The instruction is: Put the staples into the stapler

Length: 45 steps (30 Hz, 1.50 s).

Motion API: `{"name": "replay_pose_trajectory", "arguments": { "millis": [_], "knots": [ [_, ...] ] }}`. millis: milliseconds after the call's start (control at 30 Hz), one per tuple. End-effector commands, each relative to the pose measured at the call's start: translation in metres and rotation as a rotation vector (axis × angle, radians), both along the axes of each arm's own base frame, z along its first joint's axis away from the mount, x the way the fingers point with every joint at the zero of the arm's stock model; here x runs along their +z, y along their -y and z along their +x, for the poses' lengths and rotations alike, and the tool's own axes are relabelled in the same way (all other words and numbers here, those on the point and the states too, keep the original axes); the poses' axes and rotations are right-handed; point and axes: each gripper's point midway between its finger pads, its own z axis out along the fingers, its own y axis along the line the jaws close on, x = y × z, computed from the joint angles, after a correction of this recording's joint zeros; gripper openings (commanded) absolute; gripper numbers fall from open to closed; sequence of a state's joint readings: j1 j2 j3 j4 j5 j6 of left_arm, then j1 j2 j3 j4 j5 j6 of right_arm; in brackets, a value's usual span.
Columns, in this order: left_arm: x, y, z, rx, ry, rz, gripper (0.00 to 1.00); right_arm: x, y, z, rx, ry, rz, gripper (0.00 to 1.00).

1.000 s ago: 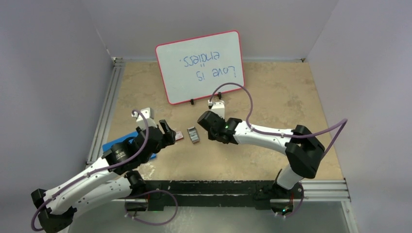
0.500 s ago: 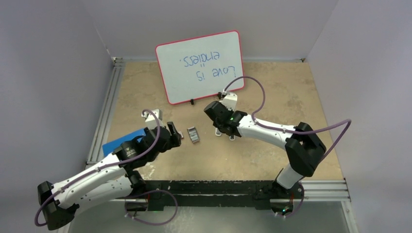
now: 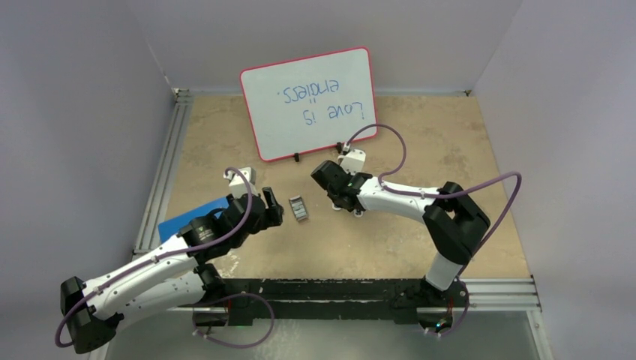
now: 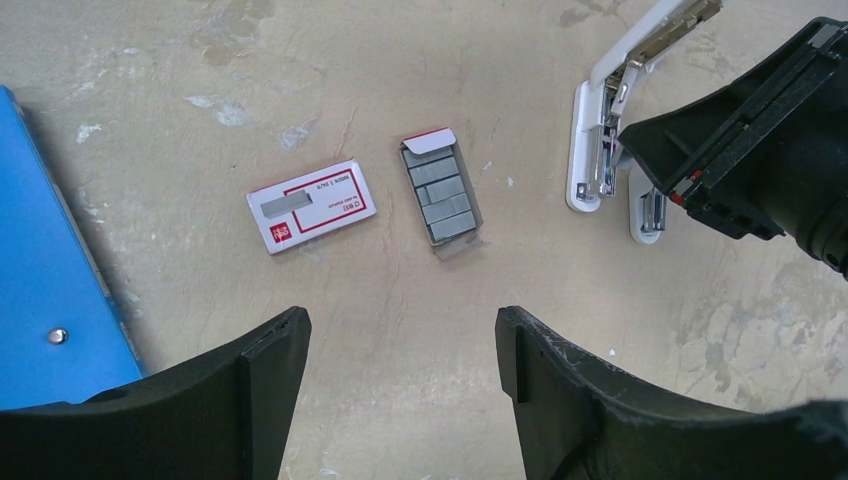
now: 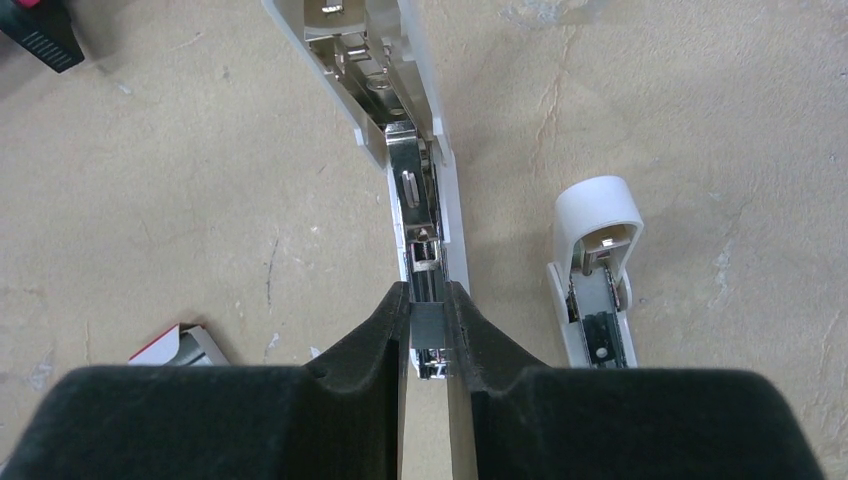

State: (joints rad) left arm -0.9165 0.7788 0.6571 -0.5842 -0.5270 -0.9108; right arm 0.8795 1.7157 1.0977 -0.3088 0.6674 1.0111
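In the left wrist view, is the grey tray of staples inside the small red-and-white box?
No, the grey tray of staples lies out beside the small red-and-white box, apart from it.

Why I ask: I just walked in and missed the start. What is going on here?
The robot is loading a stapler. The right gripper has its fingers shut on a short grey strip of staples, held at the near end of the metal channel of the opened white stapler. The left gripper hovers open and empty over the grey tray of spare strips and the red box beside it.
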Motion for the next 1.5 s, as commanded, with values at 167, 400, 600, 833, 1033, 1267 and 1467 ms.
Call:
{"name": "replay_pose_trajectory", "arguments": {
  "millis": [167, 400, 600, 833, 1033, 1267, 1467],
  "knots": [
    [0.006, 0.003, 0.005, -0.005, 0.033, -0.018, 0.68, 0.011, 0.003, 0.011, -0.05, 0.057, -0.009, 0.18],
    [0.004, 0.002, 0.004, -0.004, 0.03, -0.016, 0.68, 0.007, 0.001, 0.012, -0.034, 0.054, -0.016, 0.18],
    [0.004, 0.002, 0.005, -0.002, 0.031, -0.015, 0.68, 0.006, -0.002, 0.014, -0.019, 0.056, -0.013, 0.17],
    [0.005, 0.002, 0.005, -0.001, 0.031, -0.014, 0.68, 0.005, -0.003, 0.014, -0.012, 0.055, -0.013, 0.17],
    [0.004, 0.002, 0.005, 0.0, 0.031, -0.011, 0.68, 0.006, -0.005, 0.015, 0.0, 0.059, -0.014, 0.17],
    [0.004, 0.001, 0.005, 0.002, 0.03, -0.011, 0.69, 0.001, -0.001, 0.013, 0.004, 0.048, -0.042, 0.16],
    [0.004, 0.002, 0.005, 0.002, 0.03, -0.011, 0.68, 0.005, 0.0, 0.013, 0.013, 0.06, -0.041, 0.16]
  ]
}}
